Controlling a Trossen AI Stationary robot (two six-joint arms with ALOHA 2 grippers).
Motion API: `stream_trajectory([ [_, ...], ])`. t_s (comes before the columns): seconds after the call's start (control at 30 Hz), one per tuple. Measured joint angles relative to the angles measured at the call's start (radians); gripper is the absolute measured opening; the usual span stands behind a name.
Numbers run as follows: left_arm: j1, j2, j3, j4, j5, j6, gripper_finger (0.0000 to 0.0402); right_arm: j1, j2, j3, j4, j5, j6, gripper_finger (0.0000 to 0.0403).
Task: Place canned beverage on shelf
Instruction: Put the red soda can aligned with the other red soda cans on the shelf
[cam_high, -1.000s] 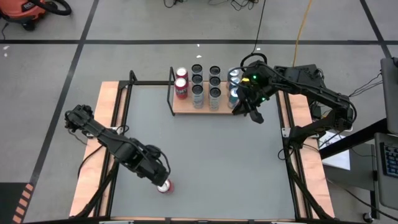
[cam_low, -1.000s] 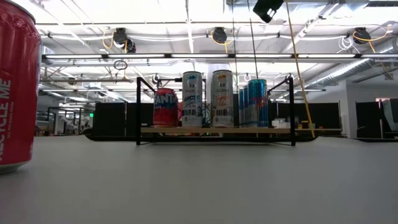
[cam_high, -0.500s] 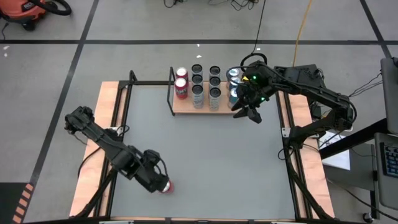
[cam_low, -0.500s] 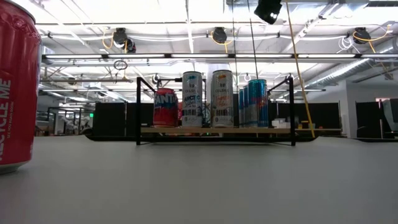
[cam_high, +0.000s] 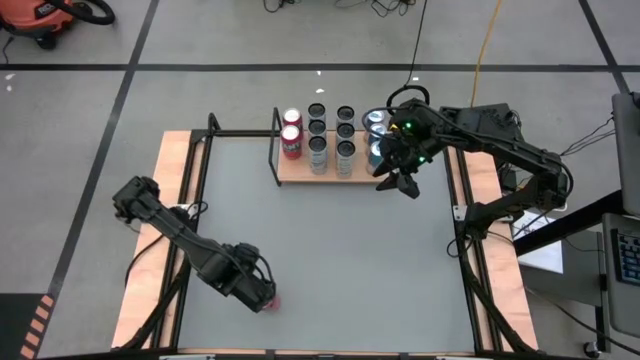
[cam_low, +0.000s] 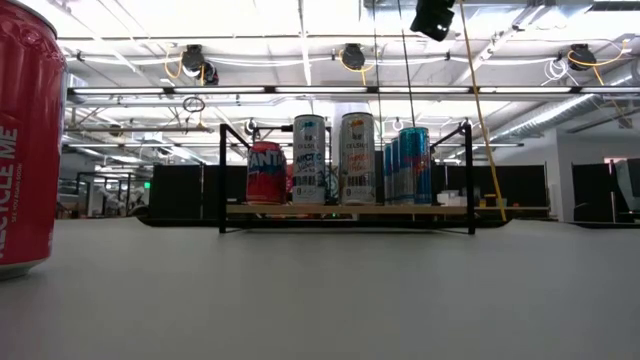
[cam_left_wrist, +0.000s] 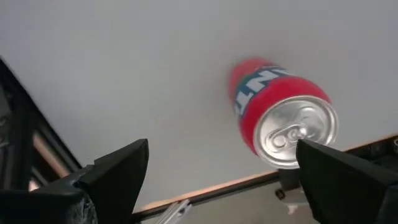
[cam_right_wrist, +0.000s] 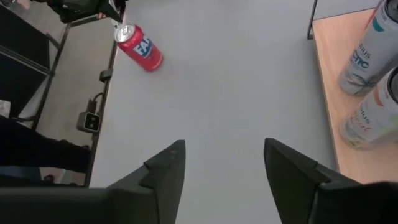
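- Reaching for the red can (cam_left_wrist: 280, 121) that stands near the table's (cam_high: 330, 250) front edge: my left tool (cam_high: 258, 290) hovers over it, fingers spread wide, can not yet gripped.
- Next: lower, close on the can, carry it to the shelf (cam_high: 325, 170).
- My right tool (cam_high: 398, 180) hangs empty, part open, beside the shelf's cans.
- Hidden: from above, my arm covers most of the can.

Grey floor (cam_high: 230, 60) with dark seams, an orange vacuum (cam_high: 45, 20), ceiling strip lights (cam_low: 300, 92) overhead.
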Motion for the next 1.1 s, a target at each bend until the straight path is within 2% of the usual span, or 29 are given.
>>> stream_trajectory([
  [0.2, -0.011, -0.003, -0.013, -0.043, -0.009, -0.020, 0.0398, 0.000, 0.000, 0.000, 0.000, 0.000, 0.017, 0.0186],
  [0.37, -0.012, -0.006, -0.059, 0.028, 0.015, -0.016, 0.0398, 0.000, 0.000, 0.000, 0.000, 0.002, 0.017, 0.0186],
  [0.5, -0.012, -0.006, -0.061, 0.089, -0.007, -0.035, 0.0398, 0.000, 0.000, 0.000, 0.000, 0.002, 0.017, 0.0186],
  [1.1, -0.011, -0.011, -0.077, 0.103, -0.060, -0.130, 0.0398, 0.000, 0.000, 0.000, 0.000, 0.001, 0.047, 0.0186],
])
